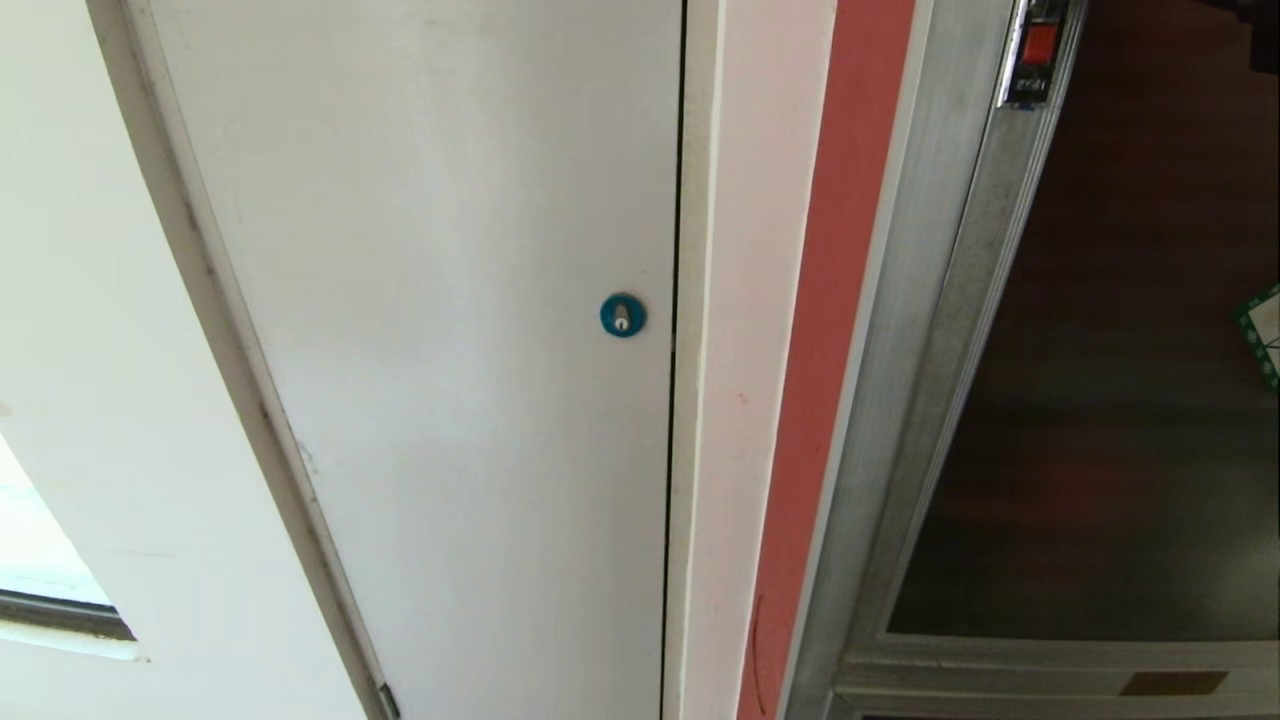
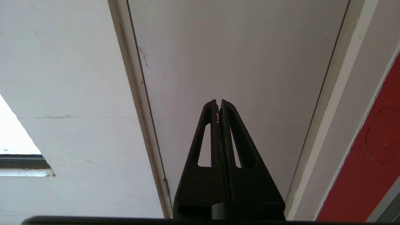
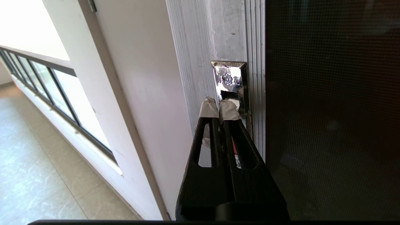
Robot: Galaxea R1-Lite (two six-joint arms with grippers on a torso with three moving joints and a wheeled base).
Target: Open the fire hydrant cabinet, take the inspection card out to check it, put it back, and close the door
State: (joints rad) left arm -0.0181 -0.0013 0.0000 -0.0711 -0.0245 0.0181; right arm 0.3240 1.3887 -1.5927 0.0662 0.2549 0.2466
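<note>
Bringing right gripper [image 3: 219,105], fingers together, toward latch [image 3: 230,82]

The fire hydrant cabinet [image 1: 1010,420] stands right of the plain door [image 1: 440,350], a wall strip [image 1: 830,330] between them; the latch [image 1: 1035,50] sits on the cabinet frame's upper left edge

One white door [image 1: 430,350], one blue lock [image 1: 622,315], one metal latch [image 1: 1035,55], two pincers.

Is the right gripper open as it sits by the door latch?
No: in the right wrist view the right gripper has its taped tips pressed together at the metal latch.
</note>
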